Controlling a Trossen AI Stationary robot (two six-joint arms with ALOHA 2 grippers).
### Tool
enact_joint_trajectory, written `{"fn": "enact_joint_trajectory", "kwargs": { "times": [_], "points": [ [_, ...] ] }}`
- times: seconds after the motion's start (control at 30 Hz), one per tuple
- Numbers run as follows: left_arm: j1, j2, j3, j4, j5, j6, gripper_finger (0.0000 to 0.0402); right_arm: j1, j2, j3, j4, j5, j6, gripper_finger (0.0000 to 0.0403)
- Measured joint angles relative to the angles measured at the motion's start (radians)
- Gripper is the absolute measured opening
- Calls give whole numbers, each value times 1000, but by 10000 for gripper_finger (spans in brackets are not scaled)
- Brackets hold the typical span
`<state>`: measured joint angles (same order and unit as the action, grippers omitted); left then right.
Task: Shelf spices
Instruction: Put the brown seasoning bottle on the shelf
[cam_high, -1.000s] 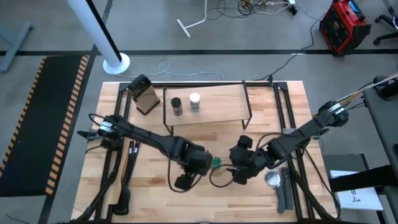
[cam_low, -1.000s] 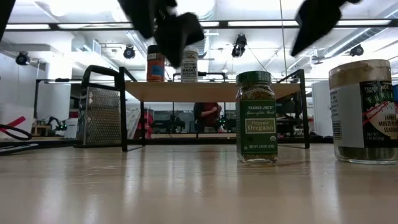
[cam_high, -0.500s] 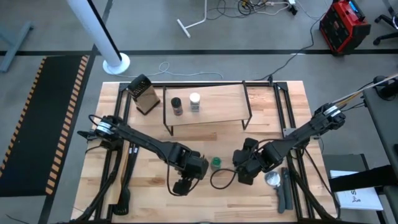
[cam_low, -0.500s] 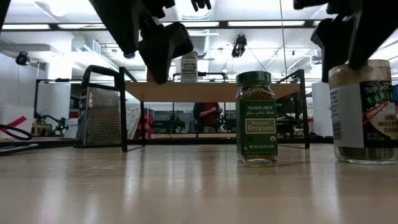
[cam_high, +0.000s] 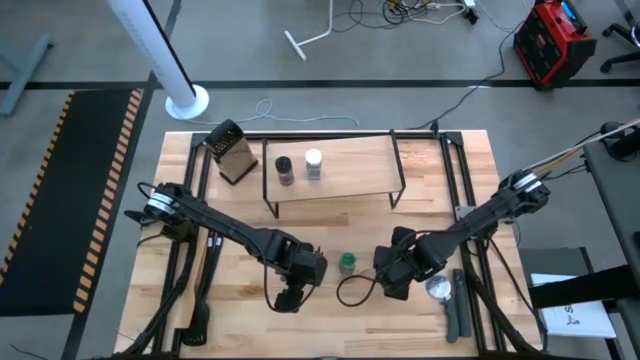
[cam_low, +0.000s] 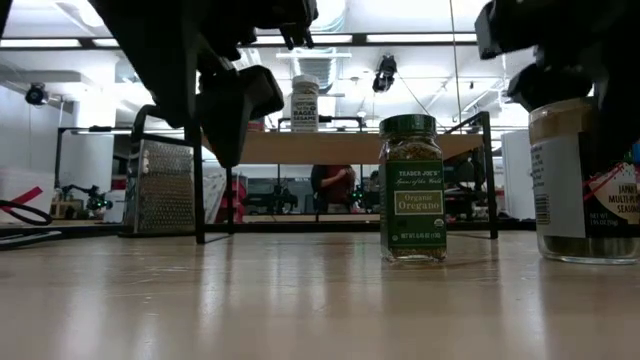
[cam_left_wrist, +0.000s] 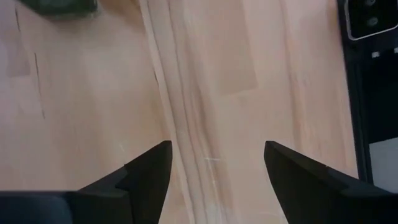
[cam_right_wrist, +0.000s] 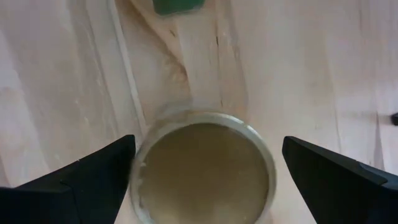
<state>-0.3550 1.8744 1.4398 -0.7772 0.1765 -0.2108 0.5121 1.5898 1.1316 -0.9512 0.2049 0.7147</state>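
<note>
While the right claw hangs directly over its jar, we list what could slip.
Right claw (cam_high: 392, 280): spread wide above the tan jar (cam_right_wrist: 204, 167), nothing gripped.
Risk: we judge an off-centre descent could tip the jar or knock the green-lidded jar (cam_high: 347, 263) standing near.
Left claw (cam_left_wrist: 214, 165): half open over bare counter (cam_high: 240, 305), empty.
Shelf (cam_high: 340, 170): already carries the dark-lidded jar (cam_high: 284, 170) and the white-lidded jar (cam_high: 313, 164).
</note>
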Motion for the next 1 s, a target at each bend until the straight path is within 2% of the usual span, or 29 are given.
{"fn": "enact_joint_trajectory", "kwargs": {
  "times": [0.6,0.73,0.9,1.0],
  "points": [
    [-5,-6,-17,26,10,-18,238,-20,120,-32,109,-64,-43,382],
    [-5,-10,-17,26,10,-17,239,-22,123,-32,116,-79,-55,346],
    [-5,-11,-16,26,10,-17,238,-22,118,-29,124,-75,-56,264],
    [-5,-11,-16,26,10,-17,235,-22,120,-28,124,-75,-64,258]
  ]
}}
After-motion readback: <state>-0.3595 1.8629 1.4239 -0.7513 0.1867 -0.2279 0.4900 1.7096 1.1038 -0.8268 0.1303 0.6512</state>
